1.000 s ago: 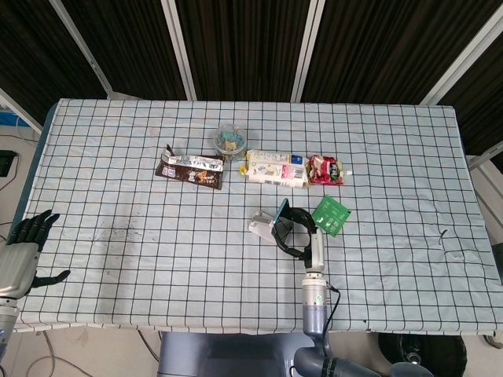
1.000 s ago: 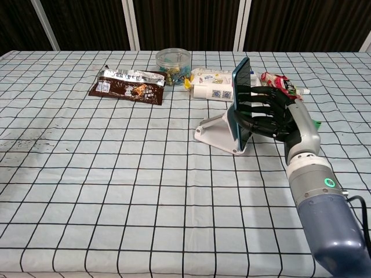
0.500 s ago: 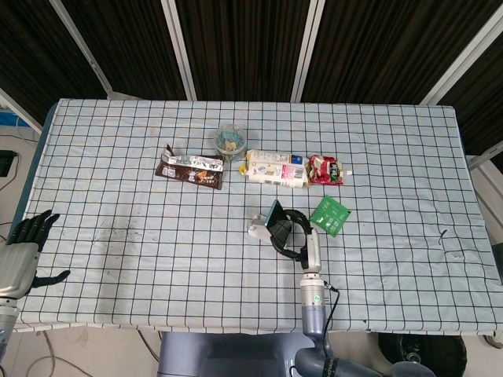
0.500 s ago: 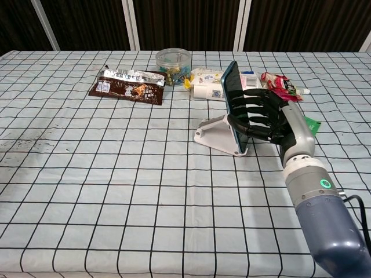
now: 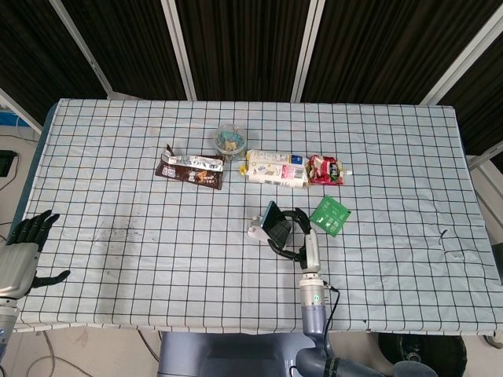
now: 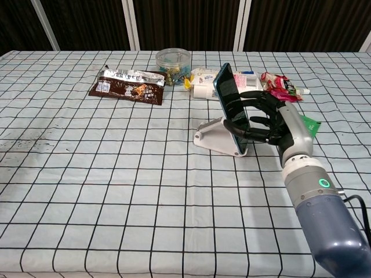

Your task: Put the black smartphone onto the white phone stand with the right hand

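Black smartphone point(image 6: 231, 95) leans tilted on the white phone stand point(image 6: 217, 137), center of frame, right hand point(image 6: 264, 119) fingers opening off it; left hand point(image 5: 22, 253) spread, lower left.

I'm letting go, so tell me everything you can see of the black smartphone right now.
The black smartphone is a thin slab with a dark glossy screen and a teal edge. It stands on end, top tilted back over the white phone stand, lower end at the stand's front lip. The right hand is letting go of it, fingers across the screen. Whether it is fully seated cannot be told.
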Robot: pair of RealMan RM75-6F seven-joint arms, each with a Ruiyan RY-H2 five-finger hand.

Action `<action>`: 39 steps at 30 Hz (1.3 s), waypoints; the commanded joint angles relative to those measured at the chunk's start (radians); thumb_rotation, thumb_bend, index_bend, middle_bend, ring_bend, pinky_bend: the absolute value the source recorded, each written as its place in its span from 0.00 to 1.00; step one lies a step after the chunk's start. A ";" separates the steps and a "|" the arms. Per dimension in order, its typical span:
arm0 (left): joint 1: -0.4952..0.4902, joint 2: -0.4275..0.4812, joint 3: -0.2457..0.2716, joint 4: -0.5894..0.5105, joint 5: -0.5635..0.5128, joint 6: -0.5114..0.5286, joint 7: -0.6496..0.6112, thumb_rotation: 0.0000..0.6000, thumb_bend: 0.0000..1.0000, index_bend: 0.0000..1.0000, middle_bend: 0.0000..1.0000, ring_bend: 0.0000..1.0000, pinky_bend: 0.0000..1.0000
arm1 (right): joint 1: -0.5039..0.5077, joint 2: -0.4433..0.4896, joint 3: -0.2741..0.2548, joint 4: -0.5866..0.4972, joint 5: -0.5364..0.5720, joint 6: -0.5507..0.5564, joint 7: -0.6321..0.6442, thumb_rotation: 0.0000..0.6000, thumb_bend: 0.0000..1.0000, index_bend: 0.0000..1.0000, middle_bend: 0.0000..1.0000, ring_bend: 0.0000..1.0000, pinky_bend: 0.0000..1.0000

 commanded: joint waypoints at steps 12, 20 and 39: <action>0.000 -0.001 -0.001 0.000 -0.001 0.002 0.002 1.00 0.00 0.00 0.00 0.00 0.00 | 0.005 0.011 0.006 -0.031 0.013 -0.009 -0.079 1.00 0.07 0.00 0.02 0.00 0.15; 0.003 -0.002 -0.001 0.002 0.001 0.009 0.005 1.00 0.00 0.00 0.00 0.00 0.00 | -0.011 0.054 -0.005 -0.078 -0.008 0.026 -0.135 1.00 0.07 0.00 0.00 0.00 0.14; 0.015 -0.009 0.003 0.003 0.020 0.039 0.023 1.00 0.00 0.00 0.00 0.00 0.00 | -0.143 0.582 -0.073 -0.546 -0.054 0.046 -0.356 1.00 0.08 0.00 0.00 0.00 0.14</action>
